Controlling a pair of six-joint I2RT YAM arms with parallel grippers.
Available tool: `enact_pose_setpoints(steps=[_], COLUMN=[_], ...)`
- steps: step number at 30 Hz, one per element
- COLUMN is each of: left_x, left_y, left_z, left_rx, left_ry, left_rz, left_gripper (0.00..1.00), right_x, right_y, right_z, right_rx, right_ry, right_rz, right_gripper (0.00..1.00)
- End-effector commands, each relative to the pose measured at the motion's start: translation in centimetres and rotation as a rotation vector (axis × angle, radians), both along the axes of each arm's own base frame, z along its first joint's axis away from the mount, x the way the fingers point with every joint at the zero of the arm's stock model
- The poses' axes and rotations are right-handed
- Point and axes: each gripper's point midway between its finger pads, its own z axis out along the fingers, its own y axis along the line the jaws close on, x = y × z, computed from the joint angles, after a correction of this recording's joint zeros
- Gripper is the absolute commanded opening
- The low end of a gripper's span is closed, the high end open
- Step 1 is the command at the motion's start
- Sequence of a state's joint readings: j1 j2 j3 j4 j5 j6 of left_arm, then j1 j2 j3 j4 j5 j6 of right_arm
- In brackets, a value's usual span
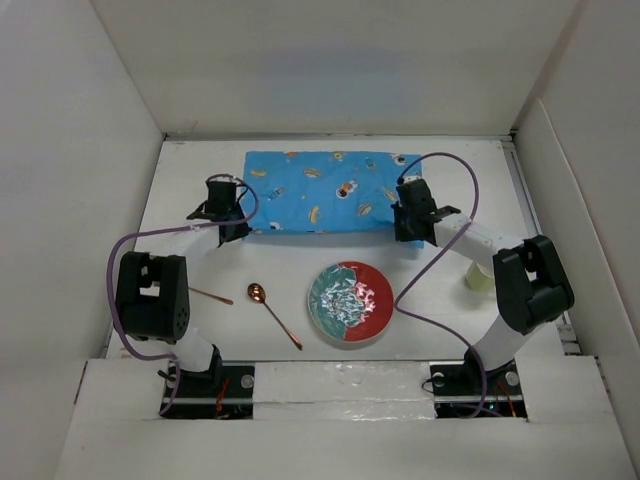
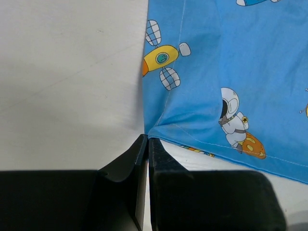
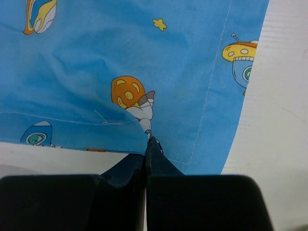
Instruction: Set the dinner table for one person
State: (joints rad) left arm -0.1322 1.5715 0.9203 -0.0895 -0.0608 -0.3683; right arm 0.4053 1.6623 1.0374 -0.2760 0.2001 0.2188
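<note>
The dinner table (image 1: 250, 340) is a white tabletop between white walls. A blue patterned cloth mat (image 1: 325, 190) lies at its back middle. My left gripper (image 1: 232, 228) is at the mat's near left corner. In the left wrist view its jaws (image 2: 147, 138) are shut, with the mat's corner (image 2: 202, 96) pinched at their tips and a little lifted. My right gripper (image 1: 408, 230) is at the mat's near right corner. In the right wrist view it (image 3: 148, 142) is shut on a raised fold of the mat (image 3: 120, 53).
A red and teal plate (image 1: 350, 302) sits in front of the mat at the middle. A copper spoon (image 1: 272, 312) lies to its left. A second thin utensil (image 1: 210, 296) shows beside the left arm. A pale cup (image 1: 478, 278) stands behind the right arm.
</note>
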Motion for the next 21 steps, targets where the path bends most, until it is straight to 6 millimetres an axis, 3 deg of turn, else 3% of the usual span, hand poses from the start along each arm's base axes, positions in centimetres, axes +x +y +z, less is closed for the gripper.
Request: enact_pose_setpoints(steps=[1,9,14,18,20,21], left_x=[0.0,-4.0,-5.2,-5.6,-5.5,-5.5], left_y=[-0.4,-0.7,-1.3,-1.3,-1.4,-1.4], left_z=[0.3,-1.9,-1.9,-2.1,-1.9,-1.8], left_rx=[0.003,-0.023,-0.053,-0.056,-0.060,-0.063], left_ry=[-0.002,0.122,0.147,0.163,0.157,0.155], left_rz=[-0.022,-0.048,-0.070,-0.073,-0.072,-0.074], left_gripper=[0.00,0.00,0.00,0.00,0.00,0.05], right_x=[0.0,-2.1,-4.3,-5.2,-5.5,-5.5], right_y=[0.2,-0.1,0.2,0.0,0.2,0.2], right_z=[1.0,1.1,-0.5,-1.6,-1.7,-1.5], right_rx=[0.033,0.033,0.051,0.050,0.047,0.050], right_ry=[-0.010,0.036,0.139,0.181,0.191,0.186], right_rz=[-0.022,-0.025,-0.009,-0.021,-0.018,-0.017], right_gripper=[0.00,0.00,0.01,0.10,0.19,0.24])
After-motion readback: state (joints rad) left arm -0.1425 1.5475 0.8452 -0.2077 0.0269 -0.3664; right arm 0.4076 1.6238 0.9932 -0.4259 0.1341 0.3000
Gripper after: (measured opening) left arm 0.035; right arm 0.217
